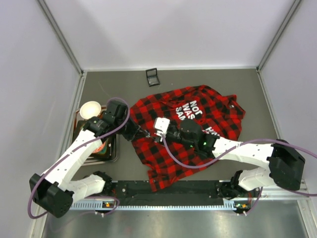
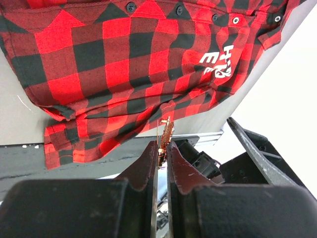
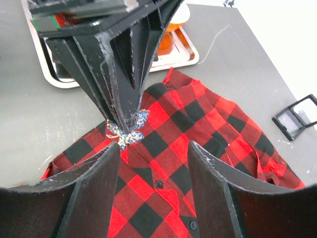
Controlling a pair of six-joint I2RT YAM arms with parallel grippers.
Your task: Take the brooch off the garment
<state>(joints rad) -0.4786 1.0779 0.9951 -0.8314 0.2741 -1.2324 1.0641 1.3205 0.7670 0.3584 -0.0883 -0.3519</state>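
Tightly, L hand [image 2: 161,148] gripped tiny sparkly pale-blue snowflake brooch [image 3: 126,130] by edge of red-and-black plaid fabric shirt [image 1: 198,114] w/ white lettering; R hand [image 3: 153,146] gaped open opposite.

Top view looks steeply down; both wrist views closely share the garment [image 2: 124,74].

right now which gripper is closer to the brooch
Left. The left gripper is shut on the brooch itself; the right gripper is open, facing it a short way off above the shirt.
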